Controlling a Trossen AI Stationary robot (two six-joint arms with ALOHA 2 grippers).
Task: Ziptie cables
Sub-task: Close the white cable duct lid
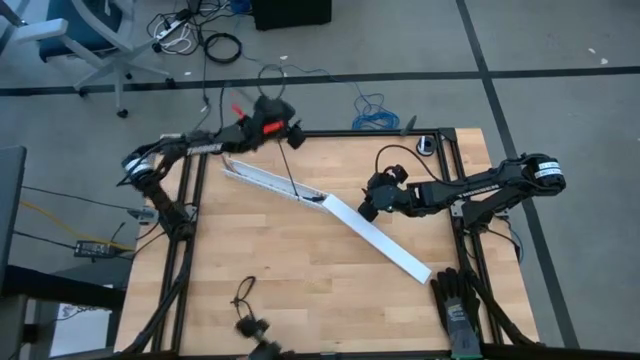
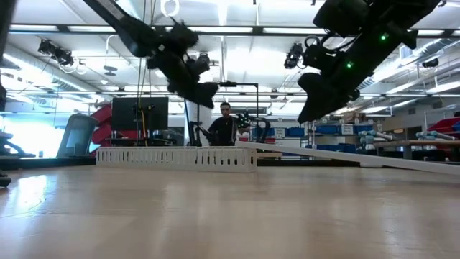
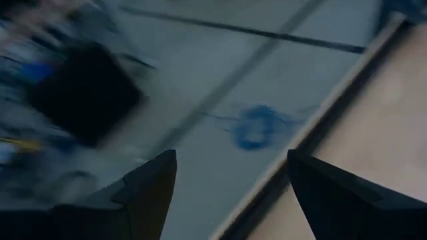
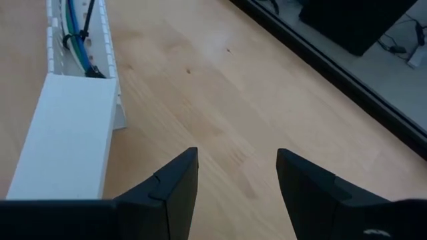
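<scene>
The cables point(image 4: 73, 37), blue, white and green, lie inside a white slotted duct point(image 1: 265, 180) that slants across the table's far half. The ziptie point(image 4: 87, 20) is a thin dark strip that crosses the cables; its long tail point(image 1: 292, 168) runs on toward the far edge. My left gripper point(image 1: 294, 132) hangs open above the table's far edge, near the tail's end. Nothing is between its fingers point(image 3: 150, 183) in the left wrist view. My right gripper point(image 1: 368, 207) hovers open above bare wood, right of where the duct meets a white cover strip point(image 1: 380, 240).
The cover strip runs from the duct's end toward the near right. A black glove point(image 1: 455, 300) lies at the near right corner, and small dark items point(image 1: 246, 295) lie near the front edge. Beyond the far edge, on the floor, is a blue cable coil point(image 3: 257, 127).
</scene>
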